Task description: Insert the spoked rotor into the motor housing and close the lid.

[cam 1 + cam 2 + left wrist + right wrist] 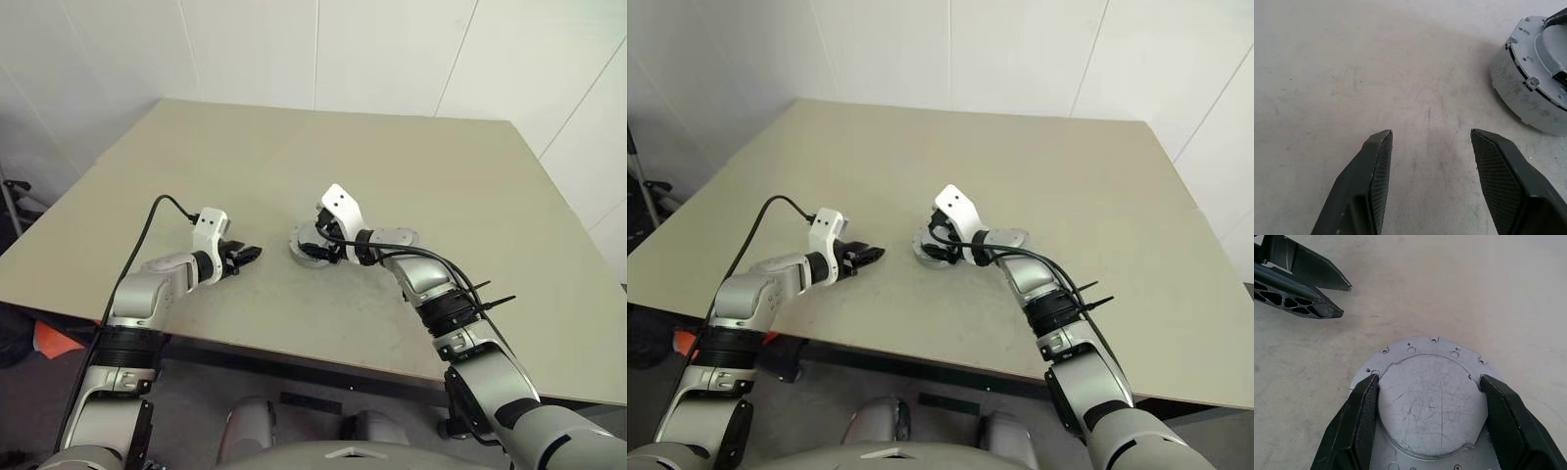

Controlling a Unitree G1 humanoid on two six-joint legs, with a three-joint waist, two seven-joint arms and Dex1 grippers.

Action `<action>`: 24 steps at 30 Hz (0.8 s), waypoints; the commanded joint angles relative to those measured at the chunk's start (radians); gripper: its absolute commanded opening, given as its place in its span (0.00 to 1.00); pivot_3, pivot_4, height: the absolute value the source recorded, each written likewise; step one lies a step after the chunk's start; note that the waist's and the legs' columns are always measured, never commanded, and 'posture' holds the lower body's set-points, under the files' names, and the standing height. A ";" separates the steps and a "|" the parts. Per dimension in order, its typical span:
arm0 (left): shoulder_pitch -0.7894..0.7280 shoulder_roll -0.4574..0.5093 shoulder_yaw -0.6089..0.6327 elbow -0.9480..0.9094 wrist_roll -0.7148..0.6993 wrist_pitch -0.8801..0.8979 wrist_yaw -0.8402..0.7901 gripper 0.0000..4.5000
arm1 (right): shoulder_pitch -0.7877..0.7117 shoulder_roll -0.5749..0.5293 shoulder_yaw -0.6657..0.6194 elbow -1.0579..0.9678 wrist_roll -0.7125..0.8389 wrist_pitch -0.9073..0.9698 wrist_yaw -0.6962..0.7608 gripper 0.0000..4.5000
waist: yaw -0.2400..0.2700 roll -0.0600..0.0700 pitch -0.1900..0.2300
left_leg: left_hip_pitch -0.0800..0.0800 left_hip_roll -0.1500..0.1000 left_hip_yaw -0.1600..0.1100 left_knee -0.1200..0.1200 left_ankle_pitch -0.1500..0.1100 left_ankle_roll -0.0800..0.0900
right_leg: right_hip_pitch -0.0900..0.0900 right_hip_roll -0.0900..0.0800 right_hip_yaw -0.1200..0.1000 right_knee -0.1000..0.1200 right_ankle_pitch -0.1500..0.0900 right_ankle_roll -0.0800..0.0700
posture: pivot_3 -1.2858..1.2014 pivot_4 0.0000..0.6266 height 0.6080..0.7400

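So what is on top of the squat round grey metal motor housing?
A scratched flat grey metal lid covers the motor housing, with the right gripper straddling its raised centre. Whatever is inside is hidden.

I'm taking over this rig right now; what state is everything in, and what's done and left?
Left gripper: open, empty, over bare table beside the motor housing.
Right gripper: fingers either side of the raised round lid on the housing; firm grip not certain.
Rotor: hidden, presumably inside the housing under the lid.
Done: lid sits on the housing.
Left: confirm the lid is fully seated, then release and retract.
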 commanded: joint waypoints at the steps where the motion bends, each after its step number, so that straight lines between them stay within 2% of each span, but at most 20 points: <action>1: -0.013 0.005 0.004 -0.029 0.004 -0.016 -0.001 0.60 | -0.005 -0.018 0.016 0.009 -0.029 -0.001 0.001 0.70 | 0.000 0.000 0.000 | 0.000 0.000 0.000 0.000 0.000 0.000 | 0.000 0.000 0.000 0.000 0.000 0.000 | 0.52 0.00 1.00; 11: -0.011 -0.006 -0.001 -0.041 0.000 -0.011 0.003 0.60 | 0.017 -0.062 0.089 0.041 -0.083 0.036 0.032 0.70 | 0.003 0.000 0.000 | 0.000 0.000 0.000 0.000 0.000 0.000 | 0.001 0.000 0.000 -0.001 0.000 0.000 | 0.52 0.00 1.00; 18: -0.010 -0.023 -0.008 -0.058 -0.007 0.003 0.003 0.60 | 0.015 -0.052 0.060 0.074 -0.050 0.075 0.027 0.70 | 0.005 0.000 0.000 | 0.004 -0.001 0.000 -0.001 -0.003 0.004 | 0.006 0.000 0.000 -0.003 0.000 0.000 | 0.52 0.00 1.00; 24: -0.028 -0.074 -0.001 -0.085 -0.044 0.050 0.010 0.60 | 0.005 -0.043 0.040 0.105 -0.037 0.099 0.021 0.70 | 0.005 0.000 -0.001 | 0.004 -0.001 0.000 -0.001 -0.003 0.005 | 0.006 -0.001 0.000 -0.003 0.000 0.000 | 0.52 0.00 1.00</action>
